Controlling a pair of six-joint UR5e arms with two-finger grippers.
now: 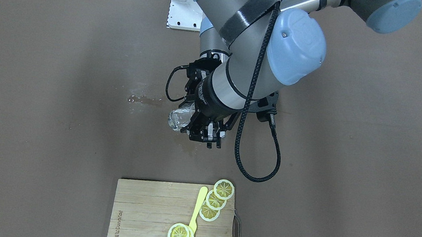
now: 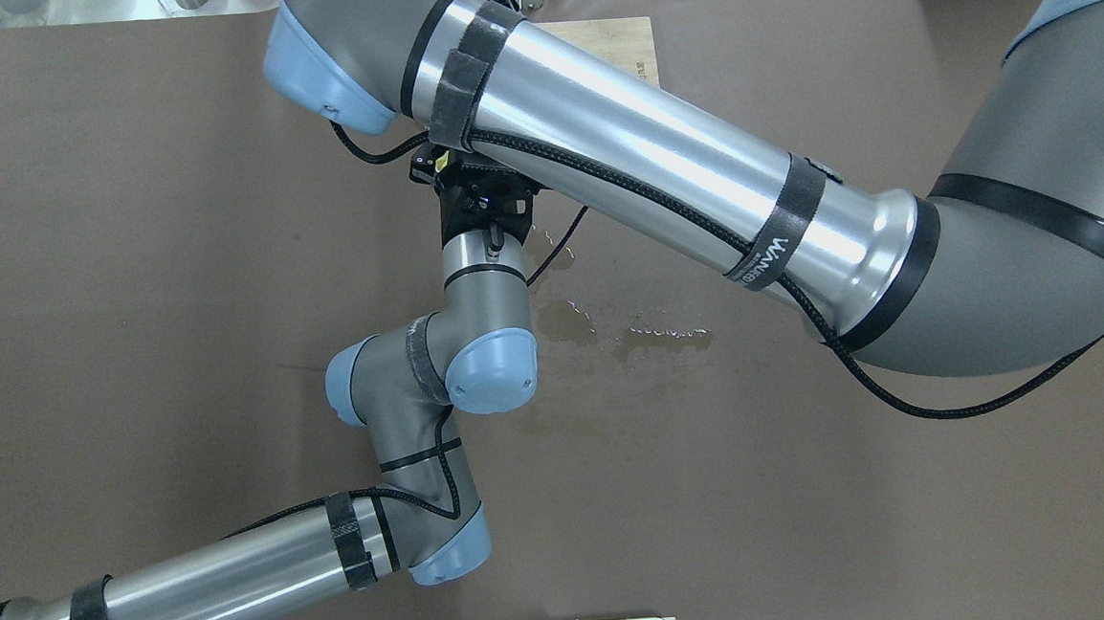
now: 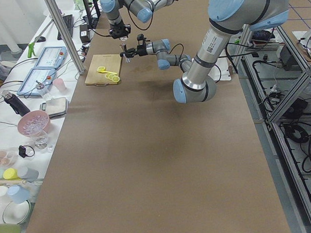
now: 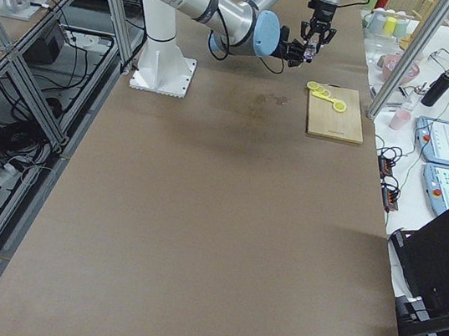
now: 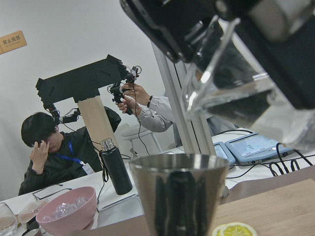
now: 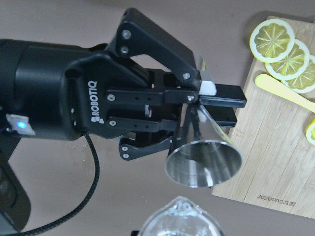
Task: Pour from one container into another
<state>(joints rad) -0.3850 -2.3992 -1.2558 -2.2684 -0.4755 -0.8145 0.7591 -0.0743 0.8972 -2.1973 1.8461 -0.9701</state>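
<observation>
The right wrist view shows what the overhead view hides: the left gripper pinching the jigger at its narrow waist, mouth up, nearer the robot than the cutting board. The front-facing view shows the right gripper clamped on the glass cup, which is tipped on its side. The left wrist view shows the cup's lip just above the jigger's rim, apart from it.

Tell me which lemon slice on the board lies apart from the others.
The lemon slice at the end of the yellow spoon; the other three overlap in a row at a corner of the board.
</observation>
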